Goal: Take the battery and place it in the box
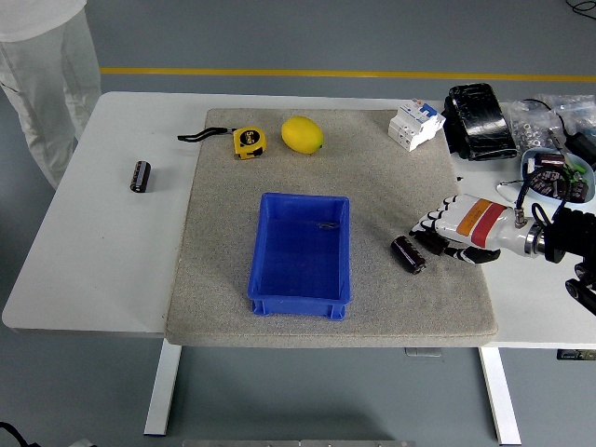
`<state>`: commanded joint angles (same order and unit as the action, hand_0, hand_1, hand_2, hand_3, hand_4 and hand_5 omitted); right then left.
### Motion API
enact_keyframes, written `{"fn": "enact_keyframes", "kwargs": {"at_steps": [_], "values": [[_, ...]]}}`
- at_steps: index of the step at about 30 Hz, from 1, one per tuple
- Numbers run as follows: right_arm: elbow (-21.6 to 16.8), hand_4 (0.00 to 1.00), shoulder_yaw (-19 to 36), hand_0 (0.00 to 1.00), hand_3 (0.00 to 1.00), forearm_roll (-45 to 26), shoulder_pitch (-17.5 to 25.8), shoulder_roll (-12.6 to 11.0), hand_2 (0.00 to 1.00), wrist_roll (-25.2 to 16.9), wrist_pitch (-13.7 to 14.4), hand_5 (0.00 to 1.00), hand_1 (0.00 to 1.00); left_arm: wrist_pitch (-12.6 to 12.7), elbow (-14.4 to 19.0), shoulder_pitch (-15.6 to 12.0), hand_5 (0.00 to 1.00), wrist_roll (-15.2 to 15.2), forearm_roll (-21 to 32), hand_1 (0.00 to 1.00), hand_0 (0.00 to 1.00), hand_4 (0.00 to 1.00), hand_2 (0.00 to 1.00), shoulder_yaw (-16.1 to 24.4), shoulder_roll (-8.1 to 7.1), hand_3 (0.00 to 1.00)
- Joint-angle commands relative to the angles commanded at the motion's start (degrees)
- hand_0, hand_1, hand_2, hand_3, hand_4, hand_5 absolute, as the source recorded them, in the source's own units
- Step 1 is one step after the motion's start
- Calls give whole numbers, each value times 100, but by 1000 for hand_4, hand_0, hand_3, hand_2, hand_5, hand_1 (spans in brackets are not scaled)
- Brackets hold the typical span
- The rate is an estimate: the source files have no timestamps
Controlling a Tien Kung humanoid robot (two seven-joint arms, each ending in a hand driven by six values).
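A dark cylindrical battery (pixel 408 254) lies on its side on the grey mat (pixel 223 261), just right of the blue box (pixel 265 279). My right hand (pixel 430 235) reaches in from the right, its fingertips right beside the battery's right end, curled around a second dark battery. A third dark battery (pixel 140 176) lies on the bare white table far to the left of the mat. The blue box stands open at the mat's middle, with a small dark bit (pixel 328 224) near its far right corner. My left arm is out of view.
A yellow tape measure (pixel 247 141) and a lemon (pixel 302 134) lie at the mat's back. A white breaker (pixel 414 124), a black pack (pixel 479 121) and a bowl of parts (pixel 554 175) crowd the back right. A person in white (pixel 47 74) stands at the far left.
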<state>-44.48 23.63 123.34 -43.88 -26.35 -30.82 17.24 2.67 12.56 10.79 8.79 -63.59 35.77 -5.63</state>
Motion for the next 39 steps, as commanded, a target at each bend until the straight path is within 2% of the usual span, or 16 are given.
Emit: {"fn": "enact_keyframes", "kwargs": {"at_steps": [11,14,15,16,18,21,22,23,27,28,29,33,34,37,39], "values": [[-211,563,343,671,740,55,8,-111,657,2,-59,2,574,-9,-7,-22,537,5,-83,746,772,609,780,56,-15,572],[-487,563,561,671,740,53,-6,-185,657,40,-131,2,574,-14,-9,-26,537,6,-106,746,772,609,780,72,-25,572],[-659,563,641,671,740,-24,-17,-229,657,38,-142,2,574,-16,-12,-27,537,10,-140,746,772,609,780,93,-25,572],[-809,611,700,686,766,-66,-28,-257,682,37,-141,4,595,-17,-13,-28,537,10,-160,746,771,609,779,105,-25,572],[-1121,611,799,686,766,-155,-52,-287,682,43,-139,4,595,-22,-15,-30,537,14,-210,746,771,609,779,142,-25,572],[-1677,611,936,686,766,-345,-133,-266,682,121,-180,4,595,-34,-11,-35,537,19,-286,746,771,609,779,182,-32,572],[-1853,663,949,712,784,-410,-178,-239,704,147,-195,39,626,-31,-14,-33,541,16,-294,744,770,611,780,190,-32,572],[-1984,663,949,712,784,-456,-216,-213,704,166,-206,39,626,-28,-16,-32,541,14,-293,744,770,611,780,192,-33,572],[-2441,663,859,712,784,-639,-386,-12,704,217,-222,39,626,-9,-25,-23,541,-8,-227,744,770,611,780,154,-39,572],[-2493,694,830,762,834,-652,-418,56,753,218,-220,55,680,-2,-27,-22,541,-13,-210,742,771,611,777,148,-40,571],[-2513,694,796,762,834,-641,-456,179,753,216,-230,55,680,8,-27,-20,541,-18,-189,742,771,611,777,141,-43,571],[-2384,694,769,762,834,-609,-533,620,753,277,-403,55,680,-32,-16,1,541,-12,-169,742,771,611,777,96,-53,571],[-2323,744,769,823,938,-556,-557,750,846,320,-455,71,746,-50,-13,14,535,-7,-184,745,772,607,780,95,-57,573],[-2174,744,691,823,938,-391,-633,980,846,444,-557,71,746,-81,-7,37,535,-12,-156,745,772,607,780,67,-75,573],[-2097,744,612,823,938,-295,-679,1055,846,463,-637,71,746,-86,-7,48,535,-16,-138,745,772,607,780,57,-81,573]]}}
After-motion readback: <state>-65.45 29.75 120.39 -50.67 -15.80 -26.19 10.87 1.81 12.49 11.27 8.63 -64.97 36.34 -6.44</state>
